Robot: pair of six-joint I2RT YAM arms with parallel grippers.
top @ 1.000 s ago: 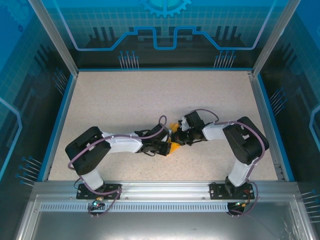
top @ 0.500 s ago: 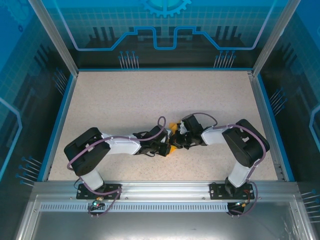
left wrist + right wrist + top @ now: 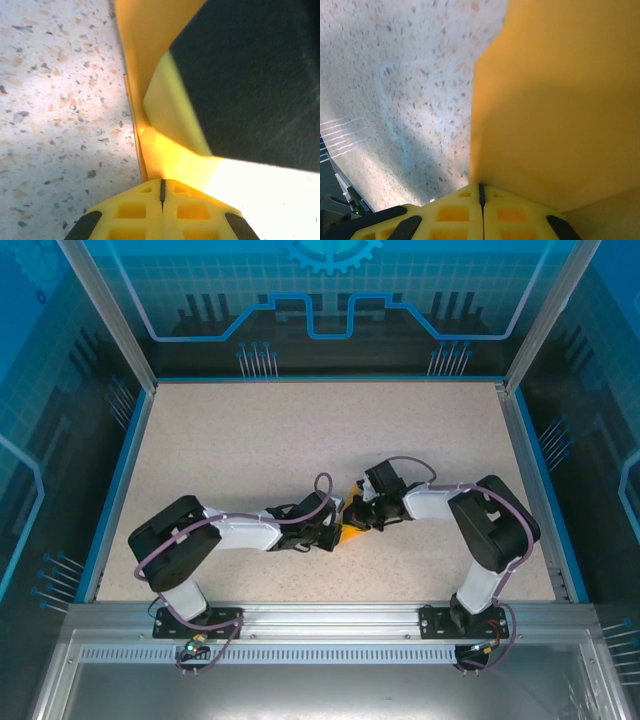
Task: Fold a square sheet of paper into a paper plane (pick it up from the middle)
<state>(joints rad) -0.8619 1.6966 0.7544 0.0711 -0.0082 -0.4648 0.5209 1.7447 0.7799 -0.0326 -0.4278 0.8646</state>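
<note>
while both arms lean in low toward each other over the speckled table point(image 3: 250, 440), each has a pinch on the orange paper point(image 3: 560, 100). the paper sits between their wrists, a little in front of the table's middle and well apart from the blue rim point(image 3: 115, 490) on either side. in the right wrist view the right gripper point(image 3: 481, 190) has its yellow pads pressed together with only a thin dark seam between them. a broad flat panel of the paper rises straight out of that seam, its left edge running up the frame with the table showing beyond it. in the left wrist view the left gripper point(image 3: 162, 186) is likewise closed tight. a narrower strip of the paper comes up from just left of its seam, standing on edge, with a fold or second layer bending off to the right. a dark blurred shape point(image 3: 260, 75) covers the upper right of that view, and what it is can't be told. the patch below it is washed out to white. from above, the two grippers are nearly touching, the left one reaching in from the left and the right one from the right, slightly farther back. only small bits of orange show there: a pointed sliver low between the grippers and a smaller scrap past the right wrist. the rest is hidden under the black hardware, so the paper's full shape can't be made out.
</note>
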